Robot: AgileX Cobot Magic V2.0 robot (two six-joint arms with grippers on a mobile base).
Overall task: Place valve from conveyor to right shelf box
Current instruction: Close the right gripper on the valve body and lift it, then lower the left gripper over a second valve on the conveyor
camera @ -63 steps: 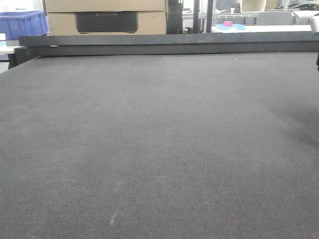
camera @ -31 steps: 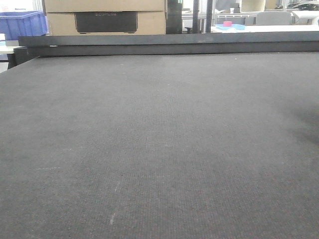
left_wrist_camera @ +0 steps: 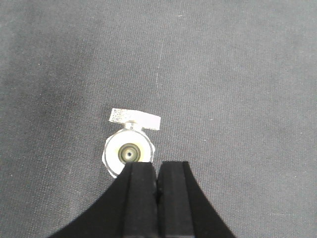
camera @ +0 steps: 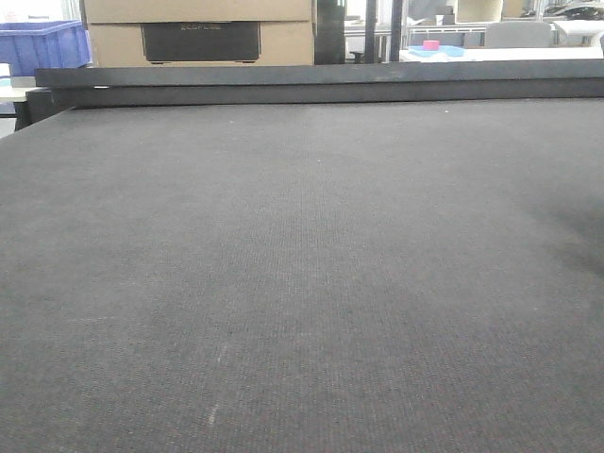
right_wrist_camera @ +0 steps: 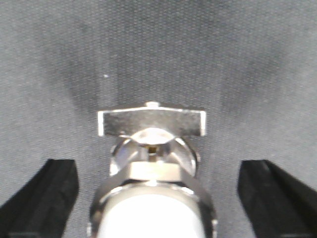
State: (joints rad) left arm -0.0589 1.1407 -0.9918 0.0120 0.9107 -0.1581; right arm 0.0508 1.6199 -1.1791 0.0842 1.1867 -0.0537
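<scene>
Valve (right_wrist_camera: 153,163) stands on the belt (right_wrist_camera: 163,49) between the right gripper (right_wrist_camera: 158,191) fingers, which are wide open and hold nothing. Left gripper (left_wrist_camera: 157,168) is closed and empty, with a valve (left_wrist_camera: 130,152) just ahead of its tips; we can't tell if it's the same one. It looks like polished metal, so likely heavy, rigid and slick. We'd clamp the body (right_wrist_camera: 153,203), not the thin handle (right_wrist_camera: 151,123).

Right wrist view: valve (right_wrist_camera: 151,163) was blurred close to the lens, and its lower body was cut by the bottom edge. Right gripper (right_wrist_camera: 158,168) fingers (right_wrist_camera: 49,193) ran off both bottom corners. Left wrist view: left gripper (left_wrist_camera: 157,171) fingers hid the valve's lower rim there. Front view: conveyor (camera: 302,283) was cropped left, right and bottom. Lettering on the cardboard box (camera: 113,45) was unreadable. Pink item (camera: 431,44) was too small to identify.
</scene>
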